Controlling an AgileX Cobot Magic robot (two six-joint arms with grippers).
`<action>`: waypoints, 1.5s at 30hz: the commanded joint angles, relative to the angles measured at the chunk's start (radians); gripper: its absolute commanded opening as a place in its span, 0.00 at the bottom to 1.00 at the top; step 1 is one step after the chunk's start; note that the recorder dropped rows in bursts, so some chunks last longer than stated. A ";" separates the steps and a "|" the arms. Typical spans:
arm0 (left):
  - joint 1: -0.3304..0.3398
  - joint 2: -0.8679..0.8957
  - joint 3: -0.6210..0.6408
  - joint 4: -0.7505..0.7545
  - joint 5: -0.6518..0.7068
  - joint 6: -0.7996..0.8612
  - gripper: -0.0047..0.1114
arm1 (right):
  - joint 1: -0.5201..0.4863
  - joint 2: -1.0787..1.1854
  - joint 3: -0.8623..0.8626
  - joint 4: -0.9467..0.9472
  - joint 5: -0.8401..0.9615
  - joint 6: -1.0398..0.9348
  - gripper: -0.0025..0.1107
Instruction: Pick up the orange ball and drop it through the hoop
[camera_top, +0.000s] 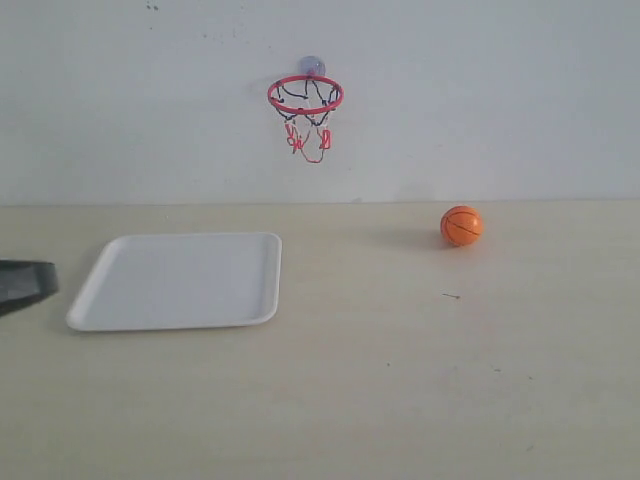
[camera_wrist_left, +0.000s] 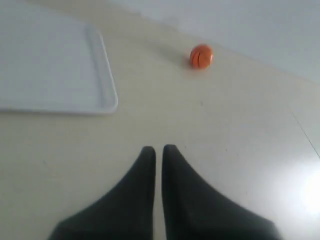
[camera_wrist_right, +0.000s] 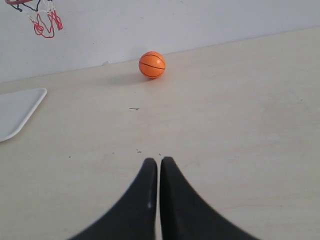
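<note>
- One orange ball (camera_top: 461, 226) is sitting on the table (camera_top: 400, 390). It's round, bright orange with thin black seam lines, and is throwing a soft shadow to its left in the exterior view.
- It's resting on the right side, near the back edge where the table is meeting the white wall (camera_top: 520, 100), and nothing is touching it.
- The hoop (camera_top: 306, 110) is hanging up on that wall, well above the table and off to the ball's left. Its thin red rim is carrying a dangling black, white and red net, with a bluish suction cup (camera_top: 312, 67) peeking out behind it.
- A white tray (camera_top: 175, 280) with rounded corners is lying flat on the left side, well apart from the ball.
- Plenty of bare table is showing between the tray's right rim and the ball, and all across the front too; only a tiny dark speck (camera_top: 452, 296) is lying in front of the ball.
- The left gripper (camera_wrist_left: 158, 148) is hovering over bare table beside the tray, its fingers pressed together with just a thin slit showing, pinching nothing.
- The right gripper (camera_wrist_right: 154, 160) is doing the same: fingers together, nothing between them, pointing across open table with the ball well ahead.
</note>
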 joint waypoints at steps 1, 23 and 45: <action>0.002 -0.220 0.057 0.017 -0.075 0.032 0.08 | -0.001 -0.005 0.000 -0.009 -0.008 -0.003 0.03; 0.002 -0.886 0.199 0.016 -0.195 0.032 0.08 | -0.001 -0.005 0.000 -0.009 -0.008 -0.003 0.03; 0.002 -0.889 0.308 1.267 -0.317 -1.226 0.08 | -0.001 -0.005 0.000 -0.009 -0.006 -0.003 0.03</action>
